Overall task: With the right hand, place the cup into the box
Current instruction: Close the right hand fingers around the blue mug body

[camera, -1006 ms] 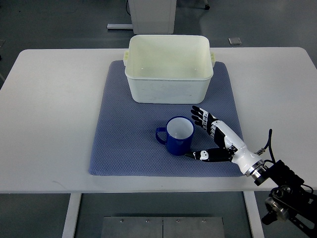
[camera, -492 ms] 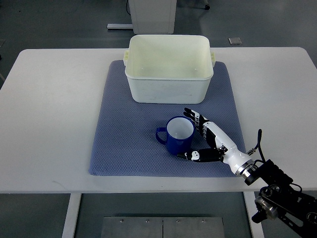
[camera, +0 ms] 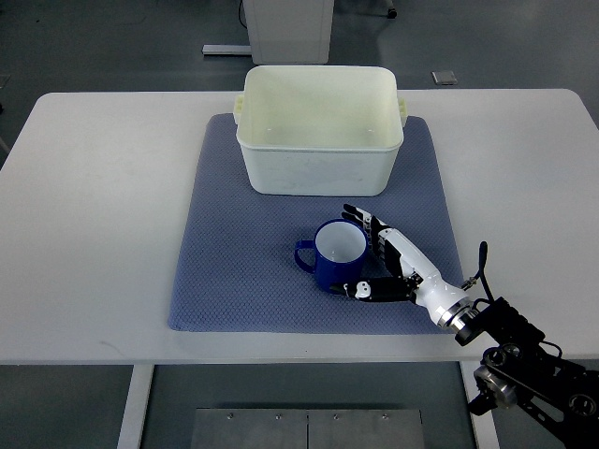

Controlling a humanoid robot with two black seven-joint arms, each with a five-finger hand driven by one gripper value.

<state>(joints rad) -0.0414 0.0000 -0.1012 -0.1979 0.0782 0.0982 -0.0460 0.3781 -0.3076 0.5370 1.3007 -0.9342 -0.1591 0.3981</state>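
Observation:
A blue cup with a white inside stands upright on the blue-grey mat, its handle pointing left. My right hand reaches in from the lower right and sits against the cup's right side. Its fingers are spread behind the cup and the thumb lies in front of it, so the hand is open around the cup without closing. The cream plastic box stands empty at the back of the mat. The left arm is out of view.
The mat lies on a white table. A white cabinet base stands on the floor beyond the table's far edge. My right forearm and its dark wrist hardware hang past the table's front right edge.
My right hand has slid left and slightly forward toward the cup, bringing the fingers and thumb to either side of it. The cup and the box have not moved.

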